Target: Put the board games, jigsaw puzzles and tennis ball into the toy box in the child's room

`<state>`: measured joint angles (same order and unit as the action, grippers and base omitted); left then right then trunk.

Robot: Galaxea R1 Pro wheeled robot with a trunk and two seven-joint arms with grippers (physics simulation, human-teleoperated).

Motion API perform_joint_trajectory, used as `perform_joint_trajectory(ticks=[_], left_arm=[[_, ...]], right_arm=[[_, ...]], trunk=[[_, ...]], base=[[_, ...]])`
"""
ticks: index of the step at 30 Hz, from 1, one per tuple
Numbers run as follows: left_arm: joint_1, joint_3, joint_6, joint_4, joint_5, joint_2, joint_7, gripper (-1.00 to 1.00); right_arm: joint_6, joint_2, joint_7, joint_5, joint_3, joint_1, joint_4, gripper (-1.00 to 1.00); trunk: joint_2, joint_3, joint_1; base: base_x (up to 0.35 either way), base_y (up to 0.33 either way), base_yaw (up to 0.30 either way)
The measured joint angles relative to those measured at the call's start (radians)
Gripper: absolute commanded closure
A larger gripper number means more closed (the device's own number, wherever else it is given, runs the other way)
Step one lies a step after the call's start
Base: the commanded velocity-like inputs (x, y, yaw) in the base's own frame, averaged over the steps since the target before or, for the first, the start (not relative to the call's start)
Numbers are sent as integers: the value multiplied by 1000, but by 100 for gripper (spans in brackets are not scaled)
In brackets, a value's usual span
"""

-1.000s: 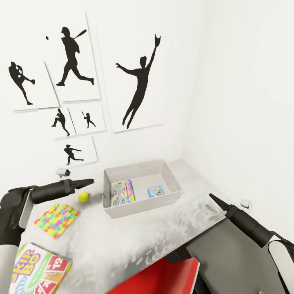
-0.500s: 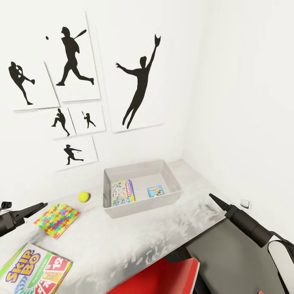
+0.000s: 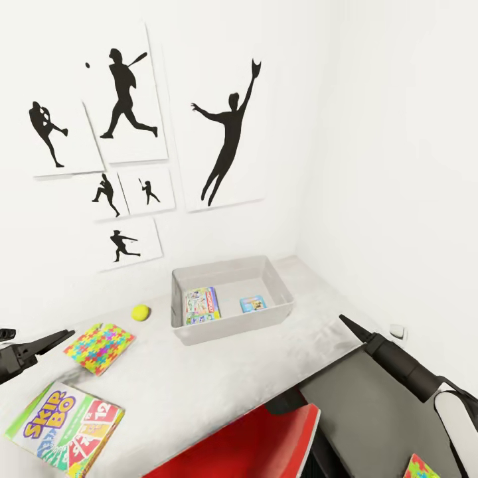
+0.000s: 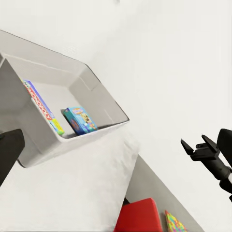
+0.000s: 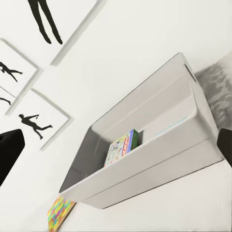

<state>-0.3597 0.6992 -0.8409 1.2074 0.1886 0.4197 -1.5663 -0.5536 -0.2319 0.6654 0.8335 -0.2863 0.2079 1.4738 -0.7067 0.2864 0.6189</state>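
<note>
The toy box [image 3: 229, 326] stands on the pale table [image 3: 199, 378] by the wall corner. Inside it lie a white-green board game [image 3: 201, 305] and a small blue board game [image 3: 253, 304], also visible in the left wrist view, the white-green one [image 4: 43, 107] and the blue one [image 4: 79, 120]. The tennis ball [image 3: 140, 312] rests left of the box. A jigsaw puzzle [image 3: 99, 347] lies nearer me, and another puzzle [image 3: 419, 467] on the dark top. My left gripper [image 3: 64, 335] hovers open left of the puzzle. My right gripper [image 3: 345, 321] hangs open right of the box, holding nothing.
A colourful Skip-Bo box [image 3: 65, 428] lies at the table's near left corner. A red chair [image 3: 252, 445] sits against the table's front edge. Black sports-silhouette pictures [image 3: 229, 126] hang on the wall behind. A whitish part of my right gripper shows before the right wall.
My left arm has pulled back from above the tennis ball to the far left, empty. The head camera has shifted a little. The right arm has stayed put.
</note>
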Motion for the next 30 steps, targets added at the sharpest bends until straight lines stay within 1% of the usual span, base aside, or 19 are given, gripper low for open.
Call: perform_joint_trajectory(ticks=[5,17,23,30], left_arm=[[0,0,0,0,0,1,0,-100],[0,2,2,0,-1,1,0,-100],[0,2,2,0,-2,1,0,-100],[0,2,1,0,-4,1,0,-100]], right_arm=[[1,3,0,-1,1,0,1,-100],[1,5,-1,-6,2,0,2,-100],[1,5,0,-35,2,0,3,-100],[3,6,-1,-41,4,0,3,-100]], trunk=[[0,-3,0],[0,-14,0],[0,-21,0],[0,-29,0]], base=[[-312,0,177],[-301,3,232],[-107,60,222],[-17,137,218]])
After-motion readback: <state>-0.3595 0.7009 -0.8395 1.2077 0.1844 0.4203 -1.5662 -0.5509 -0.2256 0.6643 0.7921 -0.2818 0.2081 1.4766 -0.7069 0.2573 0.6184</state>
